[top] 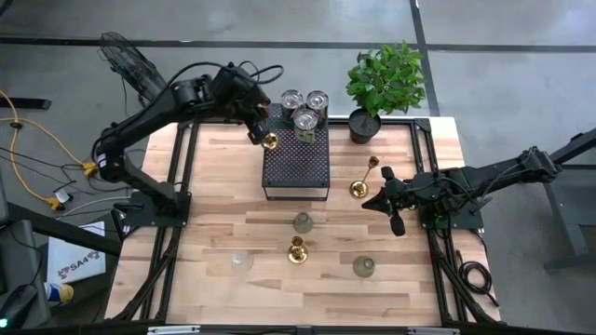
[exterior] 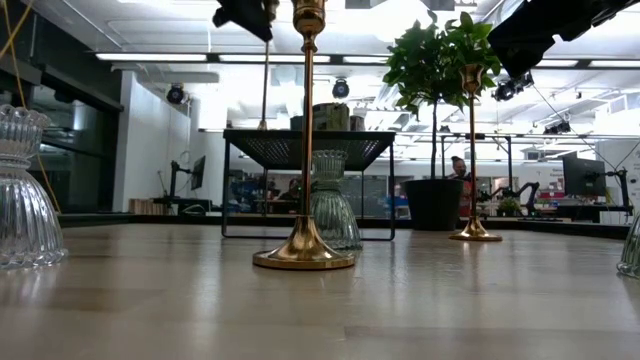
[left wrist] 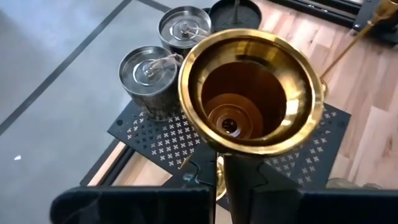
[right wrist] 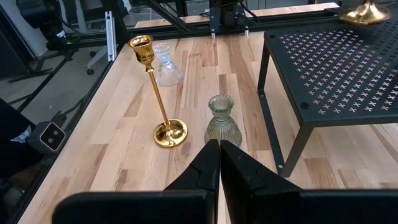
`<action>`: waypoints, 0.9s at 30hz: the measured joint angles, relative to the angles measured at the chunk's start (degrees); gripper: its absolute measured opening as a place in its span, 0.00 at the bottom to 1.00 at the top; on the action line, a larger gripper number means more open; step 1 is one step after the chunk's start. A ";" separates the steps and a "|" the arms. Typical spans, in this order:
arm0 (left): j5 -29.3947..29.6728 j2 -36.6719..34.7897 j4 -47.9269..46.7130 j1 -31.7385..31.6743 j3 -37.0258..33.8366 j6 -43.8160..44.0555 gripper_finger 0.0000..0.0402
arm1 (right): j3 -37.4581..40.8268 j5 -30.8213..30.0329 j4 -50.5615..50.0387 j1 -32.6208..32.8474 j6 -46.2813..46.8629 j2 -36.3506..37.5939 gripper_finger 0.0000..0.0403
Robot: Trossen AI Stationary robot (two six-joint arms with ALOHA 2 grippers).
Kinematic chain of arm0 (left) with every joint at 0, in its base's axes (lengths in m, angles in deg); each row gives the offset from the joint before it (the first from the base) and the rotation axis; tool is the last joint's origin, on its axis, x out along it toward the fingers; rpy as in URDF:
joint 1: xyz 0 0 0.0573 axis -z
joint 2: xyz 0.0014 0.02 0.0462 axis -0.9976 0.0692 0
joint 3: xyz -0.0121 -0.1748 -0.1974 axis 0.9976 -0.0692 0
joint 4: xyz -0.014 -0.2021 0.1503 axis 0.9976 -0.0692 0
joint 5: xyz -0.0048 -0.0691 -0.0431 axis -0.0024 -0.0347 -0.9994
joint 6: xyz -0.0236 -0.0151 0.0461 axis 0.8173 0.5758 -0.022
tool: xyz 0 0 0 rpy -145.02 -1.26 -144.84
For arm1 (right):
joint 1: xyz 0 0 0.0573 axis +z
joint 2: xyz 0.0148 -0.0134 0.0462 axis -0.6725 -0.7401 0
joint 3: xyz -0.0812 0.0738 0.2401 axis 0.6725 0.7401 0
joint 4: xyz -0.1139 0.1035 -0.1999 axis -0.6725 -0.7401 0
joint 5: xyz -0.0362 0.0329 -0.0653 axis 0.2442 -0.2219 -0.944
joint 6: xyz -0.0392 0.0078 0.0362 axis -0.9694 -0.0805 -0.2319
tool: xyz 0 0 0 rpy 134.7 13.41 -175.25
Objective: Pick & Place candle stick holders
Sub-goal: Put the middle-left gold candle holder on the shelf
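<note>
My left gripper (top: 263, 136) is shut on a brass-gold candle stick holder (top: 270, 141) at the far left of the black perforated box (top: 298, 167). The holder's slender stem (exterior: 265, 75) hangs upright, and its round base (right wrist: 364, 12) is at the box top. Three silvery cups (top: 305, 119) stand on the box's far end. My right gripper (top: 371, 201) is shut and empty above the table, right of the box, beside a standing brass holder (top: 363, 181). Another brass holder (top: 297, 249) and three glass holders (top: 303, 222) (top: 241, 261) (top: 364, 267) stand on the near table. My left gripper pinches the brass holder between its two fingers (left wrist: 245, 186) just under the wide candle cup (left wrist: 252, 87) at the top of the stem. The fingers slant down from the far left. The holder hangs upright below them. Whether its base touches the box top, I cannot tell.
A potted green plant (top: 382, 84) stands at the far right of the box. The box stands on thin legs (right wrist: 267, 93) with open room under it. A bare wood strip (top: 307, 298) runs along the near edge.
</note>
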 joint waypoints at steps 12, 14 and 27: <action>-3.80 2.39 2.55 -1.90 0.07 -1.00 0.01 | 0.00 -0.02 0.00 -0.01 0.02 0.00 0.01; -3.59 2.75 2.34 -1.92 0.04 -0.96 0.01 | 0.00 -0.01 0.00 0.01 0.01 0.00 0.01; -3.94 3.03 2.27 -1.87 0.02 -0.79 0.01 | 0.00 -0.02 0.00 0.01 0.02 0.00 0.01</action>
